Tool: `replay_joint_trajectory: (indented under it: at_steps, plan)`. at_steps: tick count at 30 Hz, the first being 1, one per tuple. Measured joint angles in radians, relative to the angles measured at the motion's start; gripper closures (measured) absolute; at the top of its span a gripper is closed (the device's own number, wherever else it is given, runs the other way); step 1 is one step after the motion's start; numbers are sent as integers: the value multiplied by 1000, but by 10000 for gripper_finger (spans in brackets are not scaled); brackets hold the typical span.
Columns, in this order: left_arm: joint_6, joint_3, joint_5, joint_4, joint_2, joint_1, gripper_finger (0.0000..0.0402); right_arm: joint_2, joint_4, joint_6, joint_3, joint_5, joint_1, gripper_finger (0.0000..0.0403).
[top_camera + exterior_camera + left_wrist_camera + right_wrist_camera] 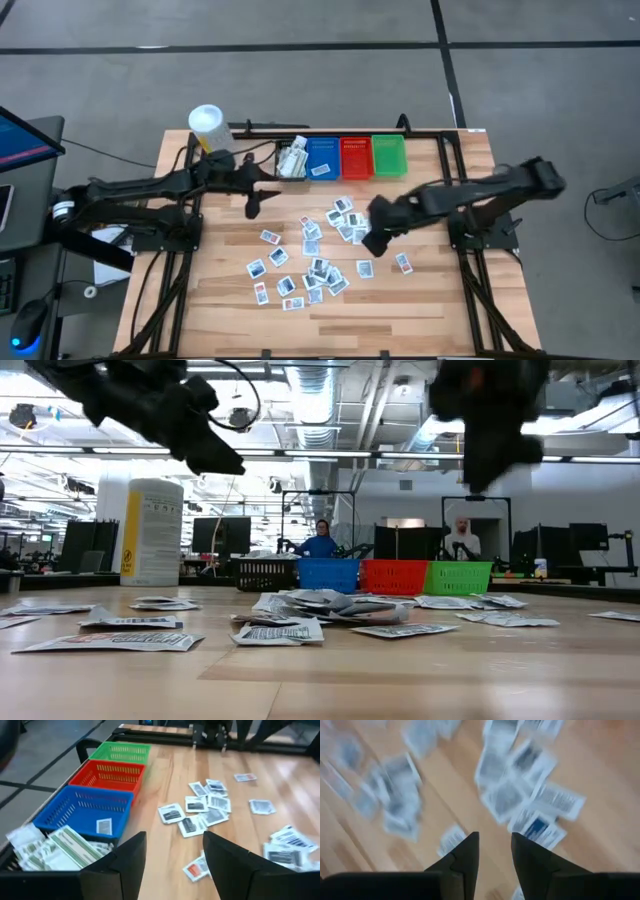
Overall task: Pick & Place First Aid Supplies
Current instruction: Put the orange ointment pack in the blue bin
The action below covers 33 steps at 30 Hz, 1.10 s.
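Where blur permits, first aid supplies (310, 262) apparently point every way.

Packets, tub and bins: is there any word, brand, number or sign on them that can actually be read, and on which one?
None can be read.
Packets: dark, blue and red print, too small or blurred.
White tub: yellow label with lines of dark text, too small.
Packet in the blue bin: dark mark, illegible.
Black bin's packets: green stripes only.
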Motion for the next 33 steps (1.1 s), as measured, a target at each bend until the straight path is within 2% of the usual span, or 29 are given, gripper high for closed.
replay_joint_trajectory:
  at_steps: [4,5,7,10,13,24,33]
  plan:
    - [-45,-63,1,4,-89,-18,205,-109,-31,178,-31,302,156,294]
    - [-50,-76,1,4,-104,-24,205,-122,-41,232,-50,353,191,294]
    - [-70,-103,1,4,-138,-35,205,-138,-39,329,-102,381,257,294]
    - [-74,-126,1,5,-167,-48,205,-135,-25,499,-182,361,328,294]
    - [-71,-129,-1,17,-171,-47,205,-107,51,584,-238,318,379,294]
    - [-19,-130,-17,131,-138,-47,205,108,83,580,-252,211,419,291]
    - [-19,-130,-19,149,-134,-46,205,242,92,592,-252,105,415,253]
